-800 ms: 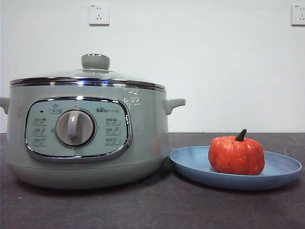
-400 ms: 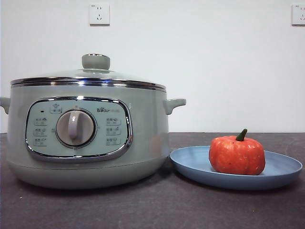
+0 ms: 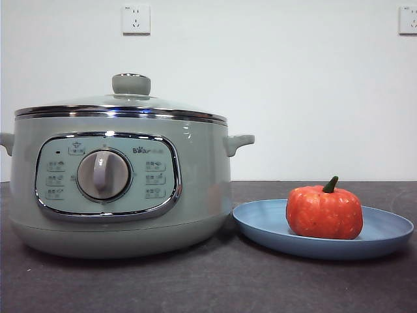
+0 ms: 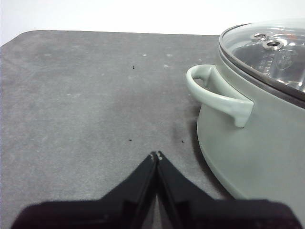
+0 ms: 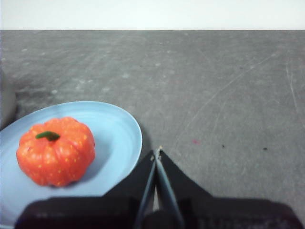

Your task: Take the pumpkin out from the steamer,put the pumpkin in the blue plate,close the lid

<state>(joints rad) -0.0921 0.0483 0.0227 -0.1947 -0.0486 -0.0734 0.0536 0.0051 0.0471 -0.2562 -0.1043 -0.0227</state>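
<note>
The sage-green steamer (image 3: 120,189) stands at the left of the front view, with the glass lid (image 3: 120,107) seated flat on its chrome rim and the knob on top. To its right the orange pumpkin (image 3: 324,212) rests upright in the blue plate (image 3: 384,228). My left gripper (image 4: 156,155) is shut and empty, low over the dark table beside the steamer's side handle (image 4: 217,93). My right gripper (image 5: 156,152) is shut and empty too, just off the rim of the blue plate (image 5: 124,129), apart from the pumpkin (image 5: 56,151). Neither arm shows in the front view.
A dark grey tabletop (image 3: 215,280) carries everything. A white wall with two power sockets (image 3: 135,19) stands behind. Bare table stretches beyond the left gripper (image 4: 86,95) and beyond the right gripper (image 5: 228,95).
A faint reflection on the steamer's upper wall has gone. The steamer, lid, plate and pumpkin stay where they were.
</note>
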